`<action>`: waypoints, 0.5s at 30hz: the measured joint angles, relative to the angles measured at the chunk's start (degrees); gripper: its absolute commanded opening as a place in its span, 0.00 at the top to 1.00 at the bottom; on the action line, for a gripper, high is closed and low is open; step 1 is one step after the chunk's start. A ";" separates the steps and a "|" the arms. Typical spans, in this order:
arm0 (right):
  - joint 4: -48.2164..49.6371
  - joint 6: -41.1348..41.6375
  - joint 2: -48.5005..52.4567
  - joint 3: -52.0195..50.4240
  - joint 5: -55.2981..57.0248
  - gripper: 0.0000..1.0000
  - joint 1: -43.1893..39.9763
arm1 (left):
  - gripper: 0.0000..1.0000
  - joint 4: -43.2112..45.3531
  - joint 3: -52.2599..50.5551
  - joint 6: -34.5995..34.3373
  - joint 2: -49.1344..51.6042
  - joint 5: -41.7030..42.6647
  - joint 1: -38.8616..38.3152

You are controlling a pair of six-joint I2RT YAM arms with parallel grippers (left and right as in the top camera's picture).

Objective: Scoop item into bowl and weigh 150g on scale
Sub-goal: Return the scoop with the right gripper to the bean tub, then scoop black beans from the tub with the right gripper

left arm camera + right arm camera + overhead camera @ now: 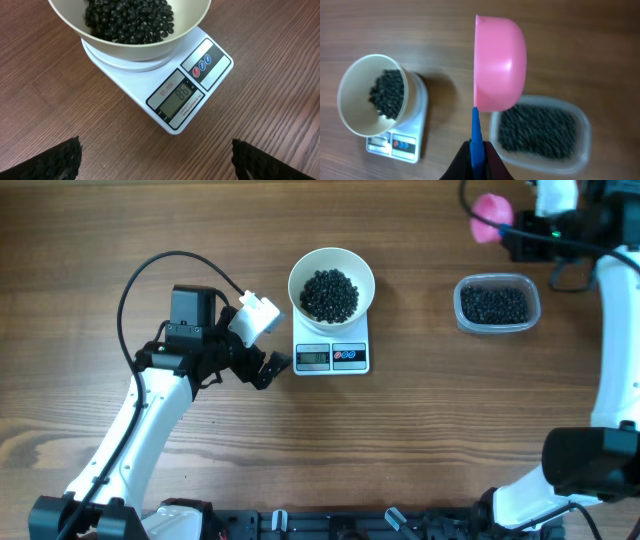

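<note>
Right tool [477,148] pinches the pink scoop [500,62] (bowl [354,95] rests on the scale [418,125]).

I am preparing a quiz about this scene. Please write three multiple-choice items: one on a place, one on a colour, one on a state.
1. Where is the white bowl? A on the scale B beside the scale C under the scale
2. What colour is the cup of the scoop? A green B pink C yellow
3. How is the left gripper? A open B shut on the bowl C shut on the scoop
Answers: 1 A, it rests on the platform. 2 B, plainly pink. 3 A, jaws wide apart, nothing between.
</note>
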 measured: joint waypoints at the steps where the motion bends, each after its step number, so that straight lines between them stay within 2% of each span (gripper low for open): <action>1: -1.09 -0.02 0.00 0.00 -0.04 0.96 -1.42 | 0.00 0.02 0.00 0.00 0.00 0.00 0.00; 7: -4.02 -0.48 -0.02 -1.62 1.14 0.96 -8.07 | 0.00 0.00 0.00 0.00 0.00 0.00 0.00; 15: -2.36 -0.90 0.09 -10.62 5.16 0.96 -8.37 | 0.00 0.00 0.00 0.00 0.00 0.00 0.00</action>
